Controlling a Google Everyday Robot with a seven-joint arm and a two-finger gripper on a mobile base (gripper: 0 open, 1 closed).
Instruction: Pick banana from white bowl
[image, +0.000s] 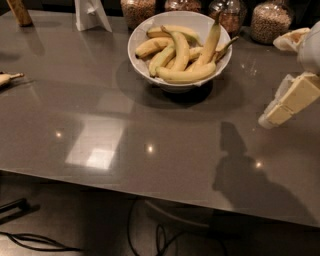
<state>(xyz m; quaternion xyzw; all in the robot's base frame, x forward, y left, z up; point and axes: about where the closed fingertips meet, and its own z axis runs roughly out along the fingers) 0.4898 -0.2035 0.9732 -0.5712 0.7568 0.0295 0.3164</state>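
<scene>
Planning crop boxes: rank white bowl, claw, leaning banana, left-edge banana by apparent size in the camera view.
1. white bowl
2. claw, at the right edge
3. leaning banana
4. left-edge banana, cut off by the frame
</scene>
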